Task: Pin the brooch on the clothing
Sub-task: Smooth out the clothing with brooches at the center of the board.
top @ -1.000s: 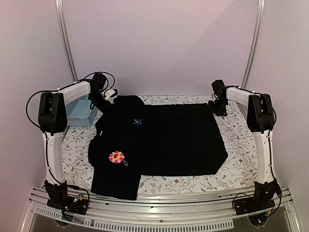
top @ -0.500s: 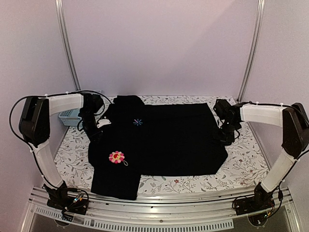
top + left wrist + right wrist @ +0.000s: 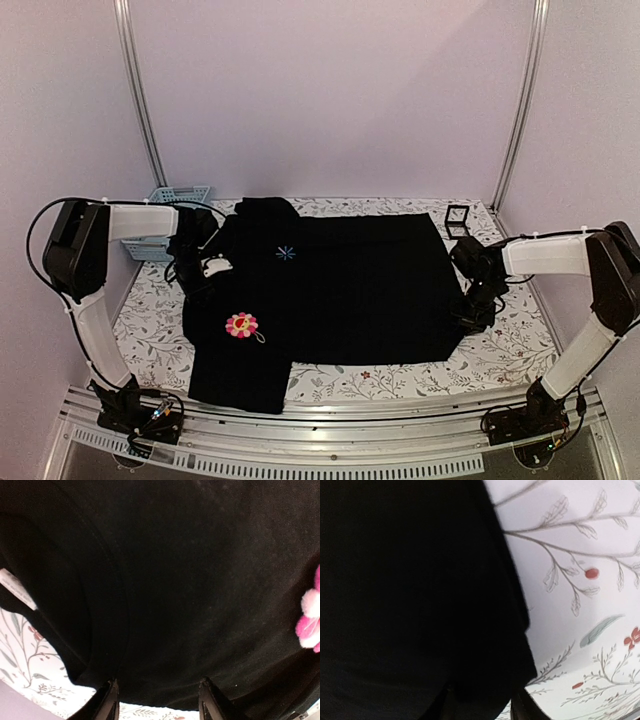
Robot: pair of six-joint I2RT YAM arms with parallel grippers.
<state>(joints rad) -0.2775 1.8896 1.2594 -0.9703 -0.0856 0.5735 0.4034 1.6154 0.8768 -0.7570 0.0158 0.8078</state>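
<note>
The brooch (image 3: 241, 325) lies flat on the clothing (image 3: 340, 290), on the part of the fabric nearest the near left corner of the surface (image 3: 500, 345). In the left wrist view I see its pink petals (image 3: 311, 617) at the right margin. A blue star emblem (image 3: 286, 253) sits on the shirt farther toward the far edge. The shirt is spread across the middle of the surface.

The left hand (image 3: 203, 268) is low over the shirt's left border. Its fingers (image 3: 109, 702) stand apart, with the fabric edge beneath them, gripping nothing.

The right hand (image 3: 475, 310) is down at the shirt's right border. It is partly open; I cannot tell whether it is closing.

A blue basket (image 3: 165, 200) occupies the far left corner. A small black stand (image 3: 457, 220) is near the far right corner.
</note>
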